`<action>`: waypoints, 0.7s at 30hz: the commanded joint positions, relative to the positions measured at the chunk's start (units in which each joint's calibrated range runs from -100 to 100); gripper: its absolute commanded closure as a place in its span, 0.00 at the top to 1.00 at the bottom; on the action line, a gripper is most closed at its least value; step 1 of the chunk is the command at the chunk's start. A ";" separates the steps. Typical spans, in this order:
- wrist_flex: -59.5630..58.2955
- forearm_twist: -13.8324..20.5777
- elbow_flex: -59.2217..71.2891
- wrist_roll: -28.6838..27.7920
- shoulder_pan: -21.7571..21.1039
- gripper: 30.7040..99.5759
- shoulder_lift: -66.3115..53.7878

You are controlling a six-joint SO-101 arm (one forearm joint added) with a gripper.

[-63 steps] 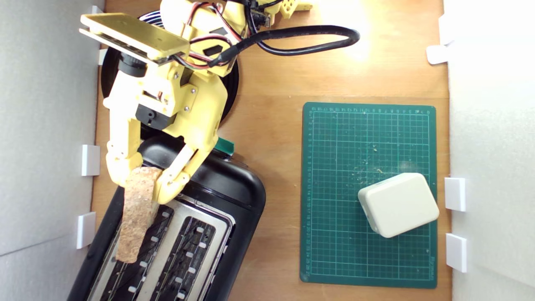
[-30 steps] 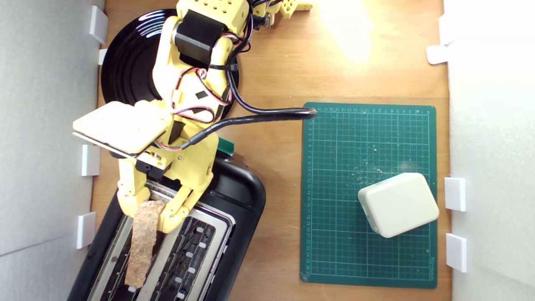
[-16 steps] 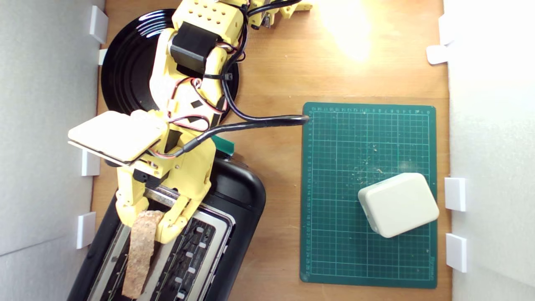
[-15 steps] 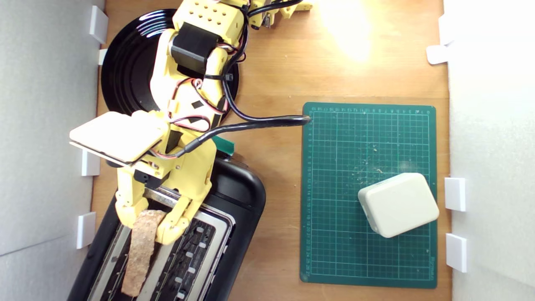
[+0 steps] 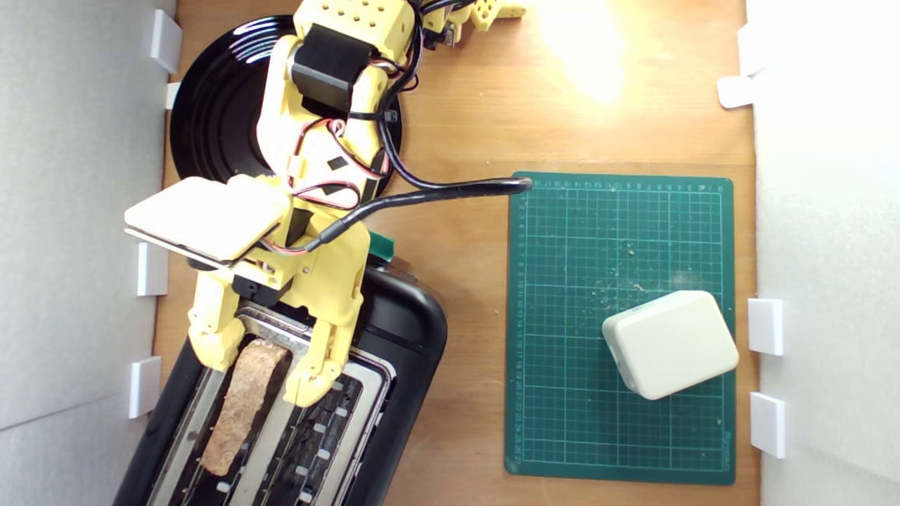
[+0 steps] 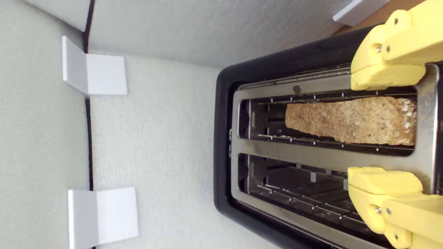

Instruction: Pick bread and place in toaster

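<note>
The gripper (image 5: 264, 369) hangs spread wide just above the toaster (image 5: 408, 330), one finger (image 6: 387, 74) over the slot's outer rim and the other over the second slot, neither touching the bread (image 6: 349, 119). The bread sits down inside the slot nearer the foam wall, crust edge up, lying along the wire guides at the lever end of that slot; the second slot is bare. So the pick and the drop look done, and the slice seems seated rather than perched on the rim. What appears left is only to lift the arm clear; the teal lever (image 5: 380, 244) is mostly hidden behind the arm, so whether it is pressed cannot be told. On the table, a black plate (image 5: 211, 112) lies by the far edge, and a white block (image 5: 671, 344) rests on the green mat (image 5: 562, 316).
</note>
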 commanded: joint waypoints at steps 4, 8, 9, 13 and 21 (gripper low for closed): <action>-1.06 -0.12 -1.26 1.94 0.97 0.75 -16.89; -6.78 -0.75 -0.99 -2.93 0.17 0.75 -24.05; -7.97 -0.75 -0.90 -5.28 0.01 0.75 -25.79; -9.08 -0.12 -0.45 -15.01 -7.81 0.75 -31.87; -8.99 0.24 1.10 -43.21 -17.96 0.75 -35.11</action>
